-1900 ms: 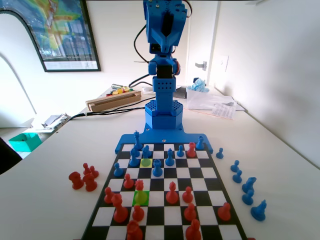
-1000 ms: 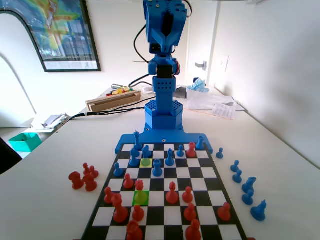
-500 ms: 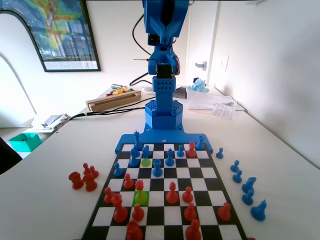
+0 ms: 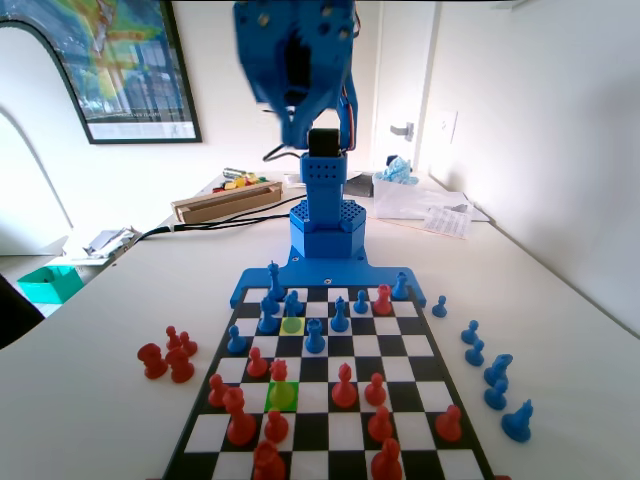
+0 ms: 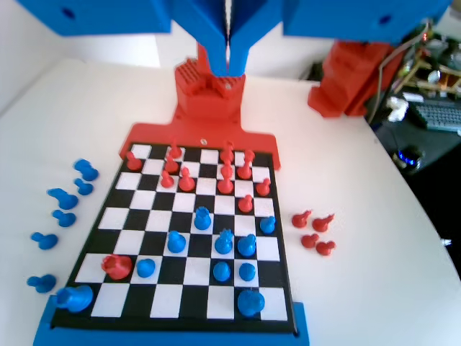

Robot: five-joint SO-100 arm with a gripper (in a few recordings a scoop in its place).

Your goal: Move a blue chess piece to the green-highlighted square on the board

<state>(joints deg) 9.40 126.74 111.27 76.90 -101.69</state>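
Observation:
The board (image 4: 330, 284) lies in front of the blue arm. Its green-highlighted square (image 4: 282, 396) is near the left side in the fixed view, with a red pawn (image 4: 279, 371) at its far edge. A paler yellow square (image 4: 291, 324) lies farther back, with a blue pawn (image 4: 315, 338) to its right and a blue piece (image 4: 292, 302) just behind it. My gripper (image 4: 295, 100) is raised high above the board's far end and motion-blurred. In the wrist view the gripper (image 5: 228, 70) has its jaws together with nothing between them, high over the board (image 5: 173, 335). Several blue pawns (image 5: 202, 218) stand below.
Captured blue pieces (image 4: 497, 372) lie on the table right of the board in the fixed view, captured red ones (image 4: 166, 356) on the left. Red pieces (image 4: 344, 385) crowd the near rows. A wooden box (image 4: 225, 200) and papers (image 4: 430, 212) sit behind the arm's base.
The arm's upper part and gripper have swung left and towards the camera in the fixed view, now blurred by motion. No piece on the board has moved.

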